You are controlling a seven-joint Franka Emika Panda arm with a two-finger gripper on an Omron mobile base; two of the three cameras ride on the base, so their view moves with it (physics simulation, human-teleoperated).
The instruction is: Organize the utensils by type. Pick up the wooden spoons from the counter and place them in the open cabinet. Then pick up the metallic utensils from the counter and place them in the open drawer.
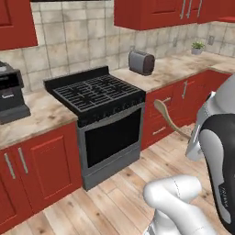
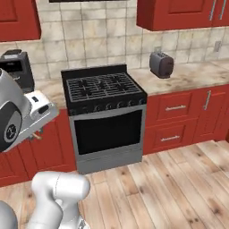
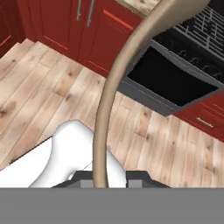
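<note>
End effector grips wooden spoon — seemingly unlabelled.

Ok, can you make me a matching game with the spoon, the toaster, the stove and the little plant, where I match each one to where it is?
Things:
1. wooden spoon
2. toaster
3. stove
4. potted plant

Places:
A. between two stretches of counter
B. held in the gripper, up over the wooden floor
C. far along the counter, by the tiled wall
D. on the counter right beside the stove

Pairs: 1-B, 2-D, 3-A, 4-C
</note>
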